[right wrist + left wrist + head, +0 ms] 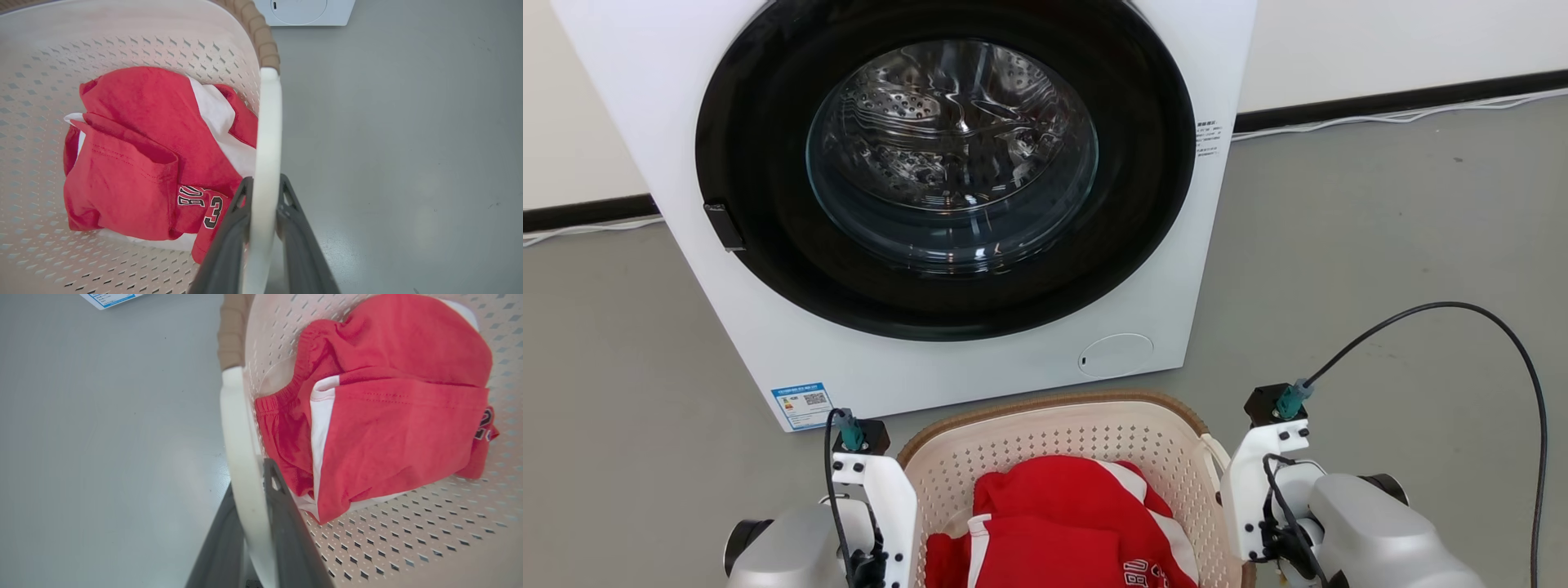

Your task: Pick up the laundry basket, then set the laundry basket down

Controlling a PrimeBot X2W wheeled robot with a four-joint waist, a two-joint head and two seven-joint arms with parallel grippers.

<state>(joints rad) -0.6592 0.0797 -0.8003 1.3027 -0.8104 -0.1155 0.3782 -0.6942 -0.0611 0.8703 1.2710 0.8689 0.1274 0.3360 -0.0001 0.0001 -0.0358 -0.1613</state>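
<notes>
The cream perforated laundry basket with a brown woven-look rim sits low in the head view, just in front of the washing machine. Red and white clothes lie inside it. My left gripper is shut on the basket's white loop handle, one dark finger on each side. My right gripper is shut on the opposite white handle in the same way. Both pale forearms flank the basket in the head view. Whether the basket rests on the floor cannot be told.
A white front-loading washing machine with a round dark door, which looks shut, stands close behind the basket. Grey floor spreads to both sides. A black cable loops from my right wrist, and white cables run along the wall.
</notes>
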